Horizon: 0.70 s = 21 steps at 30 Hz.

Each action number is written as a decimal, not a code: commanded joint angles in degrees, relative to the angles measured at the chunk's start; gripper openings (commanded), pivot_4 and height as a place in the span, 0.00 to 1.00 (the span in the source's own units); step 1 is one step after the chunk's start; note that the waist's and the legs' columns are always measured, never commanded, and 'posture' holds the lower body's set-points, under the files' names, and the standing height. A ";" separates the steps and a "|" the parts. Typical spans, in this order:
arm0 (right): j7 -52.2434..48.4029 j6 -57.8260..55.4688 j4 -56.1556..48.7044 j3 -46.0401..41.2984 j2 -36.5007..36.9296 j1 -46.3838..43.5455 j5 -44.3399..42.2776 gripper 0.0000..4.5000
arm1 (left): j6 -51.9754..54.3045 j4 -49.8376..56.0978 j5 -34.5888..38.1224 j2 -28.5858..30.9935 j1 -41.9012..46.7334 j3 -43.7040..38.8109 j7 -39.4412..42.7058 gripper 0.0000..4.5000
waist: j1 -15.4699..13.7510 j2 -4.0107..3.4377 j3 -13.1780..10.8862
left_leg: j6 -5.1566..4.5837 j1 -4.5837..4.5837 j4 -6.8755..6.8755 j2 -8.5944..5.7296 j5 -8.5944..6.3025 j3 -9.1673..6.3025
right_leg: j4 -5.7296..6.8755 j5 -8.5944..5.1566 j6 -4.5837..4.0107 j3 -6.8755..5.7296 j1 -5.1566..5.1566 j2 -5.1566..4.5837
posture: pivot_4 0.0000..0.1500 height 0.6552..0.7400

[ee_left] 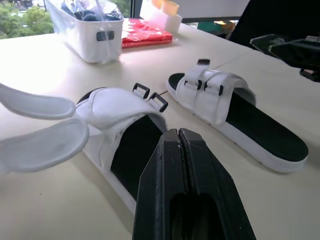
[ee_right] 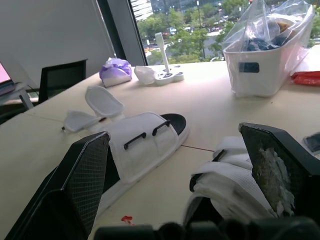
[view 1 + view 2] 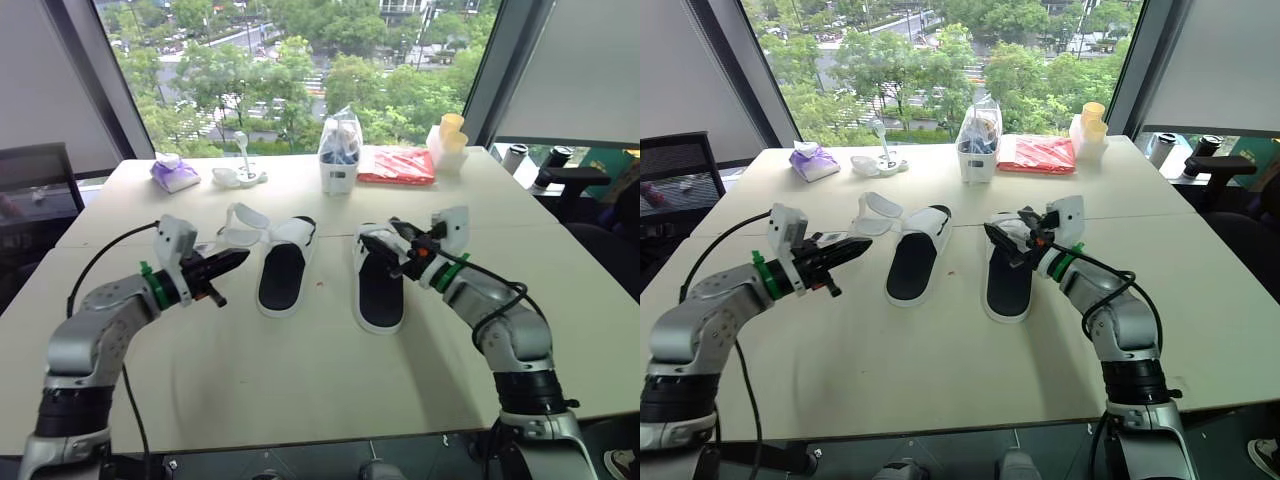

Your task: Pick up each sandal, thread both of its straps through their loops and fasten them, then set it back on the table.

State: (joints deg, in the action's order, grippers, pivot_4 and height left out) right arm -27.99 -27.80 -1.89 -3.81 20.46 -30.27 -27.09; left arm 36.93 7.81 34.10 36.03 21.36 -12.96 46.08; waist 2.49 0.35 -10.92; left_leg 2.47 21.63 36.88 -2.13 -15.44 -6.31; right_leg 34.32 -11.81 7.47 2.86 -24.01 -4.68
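Two white sandals with black footbeds lie side by side mid-table. The left sandal [image 3: 283, 268] has both straps [image 3: 243, 225] undone and flopped out to its left, its two black loops [image 1: 150, 97] bare. The right sandal [image 3: 380, 290] has both straps lying across its upper [image 1: 210, 90] through the loops. My left gripper [image 3: 238, 259] is shut and holds nothing, hovering just left of the left sandal. My right gripper [image 3: 385, 245] is open above the right sandal's strapped upper [image 2: 225, 175], which lies between its fingers.
At the back of the table stand a white bin [image 3: 340, 160] with a plastic bag, a red packet [image 3: 397, 165], stacked yellow cups [image 3: 450, 140], a purple pack [image 3: 174, 174] and small white items [image 3: 240, 175]. Chairs flank the table at the left [image 3: 35, 170] and right [image 3: 570, 180].
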 commanded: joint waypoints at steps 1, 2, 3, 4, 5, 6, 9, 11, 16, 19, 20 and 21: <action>-1.42 2.22 -1.31 0.80 -0.78 -1.00 0.85 1.00 | 2.35 6.48 3.36 0.83 -1.43 -2.42 -1.11 0.00 | 0.01 0.01 0.00 | 0.00 0.01 -0.03 0.00 0.00 0.01 | 0.00 0.00 0.00 0.00 -0.04 0.00 | 1.00 1.00; -2.34 2.84 -0.68 1.29 -0.85 -1.01 1.22 1.00 | 2.76 7.45 3.57 0.28 -1.63 -1.92 -2.02 0.00 | -0.04 0.02 -0.01 | 0.00 0.06 -0.04 0.01 0.00 -0.01 | 0.01 0.00 0.00 0.00 -0.09 0.00 | 1.00 1.00; -2.61 3.20 -0.23 1.77 -1.26 -1.09 1.66 1.00 | 2.85 8.15 3.59 0.12 -2.13 -1.61 -2.32 0.00 | -0.12 0.02 -0.01 | 0.01 0.09 -0.04 0.02 0.00 -0.03 | 0.01 0.01 -0.01 0.00 -0.12 0.00 | 1.00 1.00; -2.51 3.33 -0.48 2.28 -1.74 -0.89 2.06 1.00 | 2.90 8.78 3.80 0.27 -2.89 -1.79 -2.30 0.00 | -0.10 0.02 -0.01 | 0.01 0.09 -0.04 0.01 0.01 -0.04 | 0.01 0.01 -0.01 -0.01 -0.12 0.00 | 1.00 1.00; -2.54 3.42 -0.53 2.53 -2.00 -0.88 2.32 1.00 | 3.01 9.32 3.93 0.61 -3.39 -1.67 -2.15 0.00 | -0.06 0.02 -0.01 | 0.02 0.09 -0.04 0.01 0.01 -0.03 | 0.01 0.01 -0.01 -0.01 -0.11 0.00 | 1.00 1.00; -2.89 3.00 -0.81 2.22 -1.84 -0.95 1.92 1.00 | 3.12 10.32 4.11 1.22 -3.81 -1.35 -1.71 0.00 | -0.06 0.02 -0.01 | 0.02 0.09 -0.03 0.01 0.01 -0.02 | 0.01 0.01 -0.02 0.00 -0.11 0.00 | 1.00 1.00; -4.21 1.11 -3.09 1.01 -0.64 -0.43 0.05 1.00 | 4.19 13.23 5.51 2.45 -4.58 -1.69 -1.41 0.00 | -0.03 0.02 -0.01 | 0.06 0.09 -0.03 0.01 0.03 -0.02 | 0.01 0.02 -0.04 0.00 -0.12 0.01 | 1.00 1.00; -4.69 -1.23 -5.43 0.04 0.24 -0.19 -1.89 1.00 | 5.81 15.60 8.11 3.46 -5.44 -2.96 -1.16 0.00 | -0.04 0.02 -0.01 | 0.07 0.09 -0.02 0.01 0.04 -0.01 | 0.01 0.02 -0.04 0.00 -0.11 0.00 | 1.00 1.00; -5.83 4.35 -5.38 3.35 8.19 -1.47 8.34 1.00 | 9.27 21.73 12.96 6.46 -9.10 -6.95 -2.63 0.00 | -0.06 0.02 -0.01 | 0.07 0.11 -0.03 0.01 0.03 0.00 | -0.02 0.01 -0.04 0.00 -0.11 -0.01 | 1.00 1.00; -6.50 9.67 -2.73 7.08 10.73 -3.17 14.83 1.00 | 9.91 20.30 14.37 8.44 -10.13 -8.17 -1.56 0.00 | 0.13 0.03 -0.01 | 0.07 0.08 -0.01 0.01 0.04 0.02 | -0.01 -0.11 -0.24 0.00 -0.12 0.00 | 1.00 1.00; -6.38 10.41 -2.29 8.30 11.04 -3.34 16.71 1.00 | 9.92 20.41 14.43 8.91 -10.74 -8.52 -1.65 0.00 | 0.20 0.03 -0.01 | 0.07 0.05 -0.01 0.02 0.04 0.03 | 0.00 -0.10 -0.26 0.00 -0.12 0.02 | 1.00 1.00; -6.13 11.09 -1.91 9.84 11.54 -3.49 19.20 1.00 | 10.20 20.61 14.93 9.37 -11.14 -9.19 -1.74 0.00 | 0.25 0.03 -0.01 | 0.07 -0.02 -0.01 0.03 0.04 0.04 | 0.01 -0.10 -0.27 0.00 -0.08 0.03 | 1.00 1.00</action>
State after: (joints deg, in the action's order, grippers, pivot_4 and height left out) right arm -34.14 -18.99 -3.53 3.96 31.47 -32.70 -11.15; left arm 47.01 27.29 47.69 44.57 10.75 -19.77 44.00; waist 2.73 0.38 -10.93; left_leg 2.53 21.56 36.86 -2.08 -15.40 -6.26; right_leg 34.34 -11.91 7.20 2.86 -24.04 -4.64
